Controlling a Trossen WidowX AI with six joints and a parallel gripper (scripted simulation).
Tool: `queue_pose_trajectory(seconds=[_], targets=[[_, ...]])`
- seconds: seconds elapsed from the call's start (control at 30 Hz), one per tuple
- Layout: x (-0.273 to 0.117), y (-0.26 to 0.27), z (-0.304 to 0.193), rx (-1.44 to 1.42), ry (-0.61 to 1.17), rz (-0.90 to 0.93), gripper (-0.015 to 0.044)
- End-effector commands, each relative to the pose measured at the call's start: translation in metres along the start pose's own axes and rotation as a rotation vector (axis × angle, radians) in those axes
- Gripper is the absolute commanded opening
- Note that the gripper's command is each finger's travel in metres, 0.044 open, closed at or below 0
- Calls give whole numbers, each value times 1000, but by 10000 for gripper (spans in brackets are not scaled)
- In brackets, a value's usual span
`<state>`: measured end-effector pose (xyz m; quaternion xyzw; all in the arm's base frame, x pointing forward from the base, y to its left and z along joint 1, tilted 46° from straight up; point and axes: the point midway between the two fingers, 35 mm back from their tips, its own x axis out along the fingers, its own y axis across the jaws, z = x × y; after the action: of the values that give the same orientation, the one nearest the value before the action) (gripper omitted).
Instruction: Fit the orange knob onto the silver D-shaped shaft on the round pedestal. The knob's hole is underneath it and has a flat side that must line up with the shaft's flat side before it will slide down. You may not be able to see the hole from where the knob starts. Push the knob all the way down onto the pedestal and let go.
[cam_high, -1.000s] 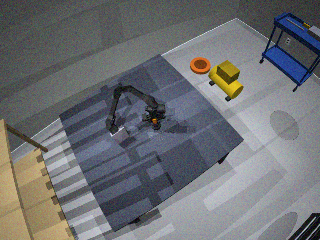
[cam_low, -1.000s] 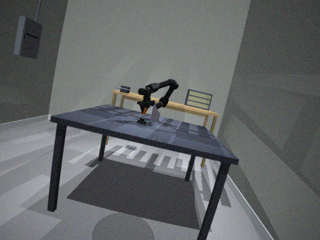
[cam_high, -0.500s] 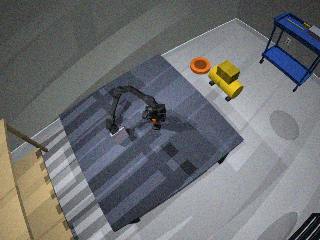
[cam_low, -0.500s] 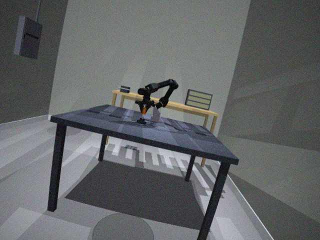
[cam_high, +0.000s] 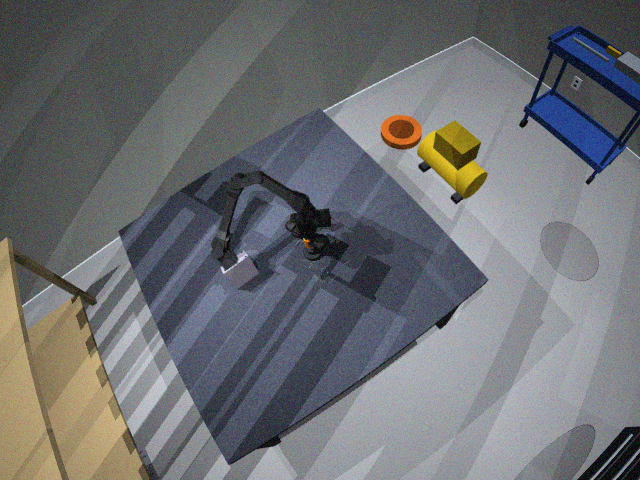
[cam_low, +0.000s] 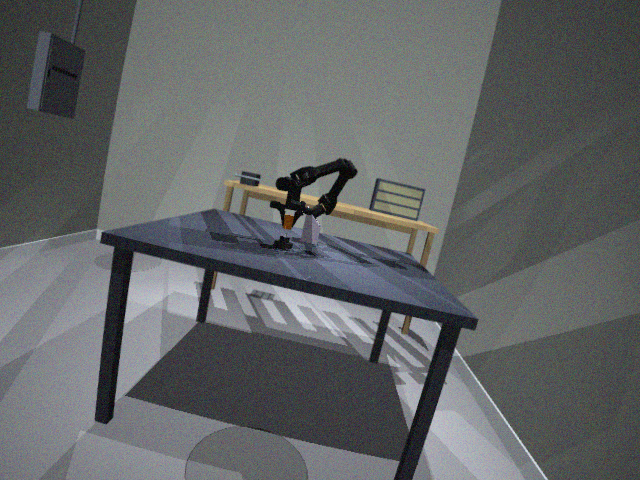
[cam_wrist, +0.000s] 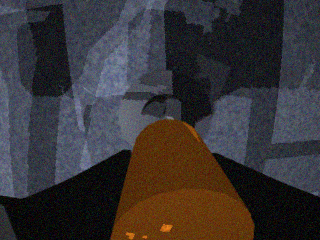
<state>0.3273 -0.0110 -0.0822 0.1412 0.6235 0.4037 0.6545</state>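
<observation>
The orange knob (cam_high: 307, 242) (cam_low: 288, 222) (cam_wrist: 175, 170) is raised above the round pedestal (cam_high: 313, 253) (cam_low: 282, 243) (cam_wrist: 131, 117), with its lower end apart from the pedestal's dark base in the exterior view. It lies between the two fingers of the claw (cam_high: 307, 241) (cam_low: 288, 219) (cam_wrist: 170, 156), which are closed on its sides; its body sticks out below them. The knob looks roughly upright in the exterior view. In the wrist view it covers part of the pedestal, so the silver shaft's flat side cannot be made out, and the knob's hole is out of sight. Whether the two flats line up, I cannot tell.

Above the pedestal, the black arm (cam_high: 281, 190) (cam_low: 323, 169) bends over at a high elbow, its wrist over the claw. Near the pedestal, and apart from it, a pale block (cam_high: 240, 271) (cam_low: 311, 231) stands by the arm's lower end. The pedestal and block are both on the dark blue-grey counter (cam_high: 320, 330) (cam_low: 361, 279).

Well apart from the pedestal, beyond the counter, are an orange ring-shaped thing (cam_high: 387, 135), a yellow tank (cam_high: 449, 160), a blue cart (cam_high: 573, 121) and a wooden bench (cam_high: 31, 361) (cam_low: 361, 211).
</observation>
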Motion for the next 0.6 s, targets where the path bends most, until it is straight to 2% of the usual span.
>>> queue_pose_trajectory(seconds=[0.0,0.57], targets=[[-3,2,2,104,-7,-8,0],[-3,-1,7,596,-9,-6,0]])
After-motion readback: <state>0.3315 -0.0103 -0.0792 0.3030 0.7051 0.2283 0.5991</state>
